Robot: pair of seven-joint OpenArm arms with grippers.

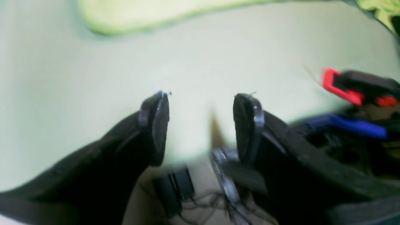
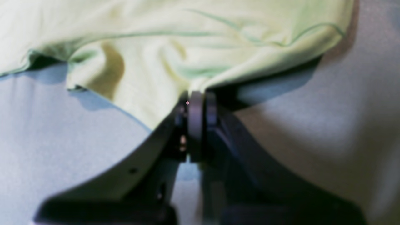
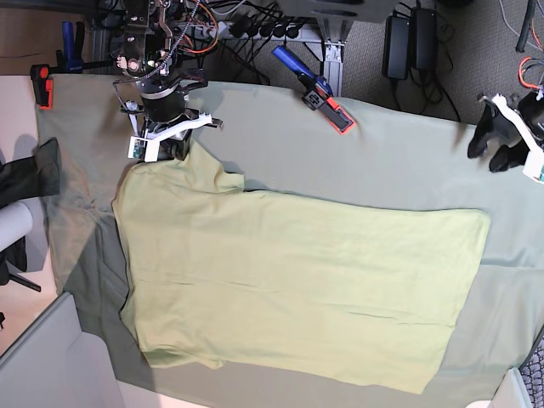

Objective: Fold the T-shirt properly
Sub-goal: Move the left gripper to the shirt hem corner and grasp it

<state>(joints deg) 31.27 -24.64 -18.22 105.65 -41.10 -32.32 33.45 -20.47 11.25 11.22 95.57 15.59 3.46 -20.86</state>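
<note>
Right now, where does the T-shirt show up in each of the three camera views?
Left wrist: T-shirt is a blurred pale strip along the top edge, beyond the open left gripper.
Right wrist: it fills the upper half, pinched in the right gripper.
Base: spread flat across the middle.
Shared landmark: the grey-green table cloth beneath it.

Both wrist views are blurred and soft; the base view is sharp, evenly lit, with soft shadows.
</note>
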